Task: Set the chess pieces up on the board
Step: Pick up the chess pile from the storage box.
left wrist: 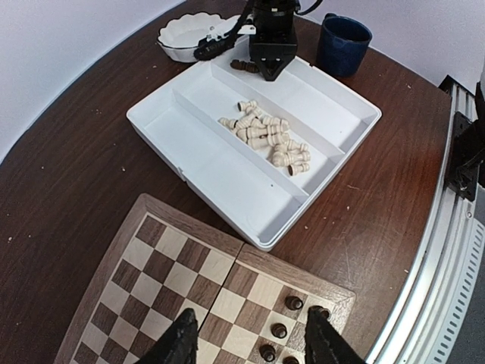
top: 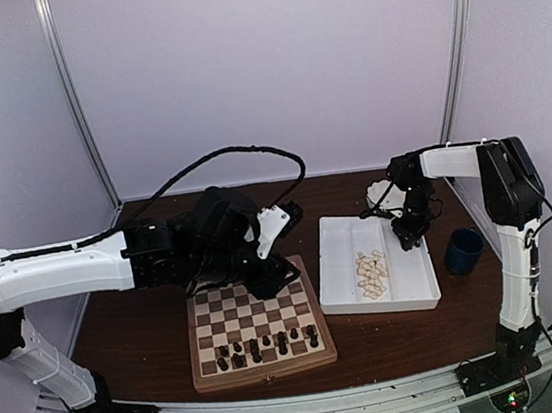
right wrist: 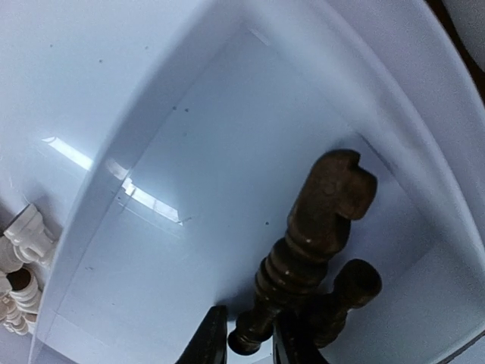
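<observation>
- L gripper (left wrist: 250, 345): held over board (top: 239, 312); fingers apart, nothing between them.
- R gripper (right wrist: 246, 341): lowered into far end of tray's (left wrist: 204, 152) R compartment; fingers set close on either side of dark knight's (right wrist: 322, 220) base. Whether it's actually clamped can't be told.
- 2nd dark piece (right wrist: 345, 296): seen lying against the knight.
- Cream pieces (left wrist: 265, 136): heaped in tray's mid compartment.
- Dark pieces (top: 268, 346): stood upright on board's near rows.
</observation>
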Motion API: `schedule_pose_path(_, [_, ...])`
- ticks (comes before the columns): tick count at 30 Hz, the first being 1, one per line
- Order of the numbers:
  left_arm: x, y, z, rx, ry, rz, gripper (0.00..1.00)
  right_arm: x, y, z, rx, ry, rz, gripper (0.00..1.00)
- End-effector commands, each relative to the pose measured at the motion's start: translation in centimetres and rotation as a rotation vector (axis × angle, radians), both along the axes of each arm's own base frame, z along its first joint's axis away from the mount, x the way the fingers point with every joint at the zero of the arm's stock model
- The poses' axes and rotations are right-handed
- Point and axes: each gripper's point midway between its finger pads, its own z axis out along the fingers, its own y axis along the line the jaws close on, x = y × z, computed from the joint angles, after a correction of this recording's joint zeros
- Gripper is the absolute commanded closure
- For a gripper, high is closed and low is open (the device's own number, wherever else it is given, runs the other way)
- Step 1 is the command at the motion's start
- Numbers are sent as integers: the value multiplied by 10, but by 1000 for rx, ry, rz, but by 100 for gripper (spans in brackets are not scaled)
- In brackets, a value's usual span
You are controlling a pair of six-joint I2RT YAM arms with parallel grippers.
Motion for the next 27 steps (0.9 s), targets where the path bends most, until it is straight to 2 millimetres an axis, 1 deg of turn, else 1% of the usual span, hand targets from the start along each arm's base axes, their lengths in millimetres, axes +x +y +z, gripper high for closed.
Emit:
schedule_pose_path(1, [4, -7, 12, -49, -13, 6, 52, -6, -7, -5, 4, 32, -39, 79])
schedule_pose_path(2, [4, -8, 12, -50, -11, 7, 52, -4, -9, -2, 9, 23, -47, 82])
schedule_pose_path(3, [5, -8, 12, -50, -12, 11, 52, -4, -9, 3, 21, 13, -54, 87])
schedule_pose_path(6, [10, -9, 16, -68, -11, 35, 51, -5, -11, 23, 62, -21, -71, 92])
schedule_pose_path(9, [21, -11, 18, -112, 18, 63, 44, -11, -5, 50, 140, -70, -68, 95])
schedule_pose_path(13, [32, -22, 25, -257, 157, 47, 42, -32, 20, 85, 313, -103, 8, 97])
schedule_pose_path(14, [38, -26, 31, -316, 186, 40, 42, -37, 28, 94, 365, -110, 31, 97])
schedule_pose_path(18, [50, -44, 43, -473, 307, -6, 43, -62, 50, 121, 510, -133, 131, 97])
schedule_pose_path(20, [49, -58, 51, -516, 331, -59, 43, -76, 62, 133, 571, -134, 194, 97])
schedule_pose_path(21, [49, -66, 59, -539, 342, -87, 43, -81, 68, 138, 601, -136, 220, 97])
schedule_pose_path(23, [48, -81, 65, -584, 365, -143, 43, -92, 79, 150, 652, -145, 272, 96])
schedule_pose_path(24, [48, -88, 73, -609, 380, -166, 43, -98, 87, 155, 670, -145, 304, 96])
schedule_pose_path(27, [48, -105, 75, -637, 428, -216, 44, -113, 104, 166, 697, -144, 391, 96])
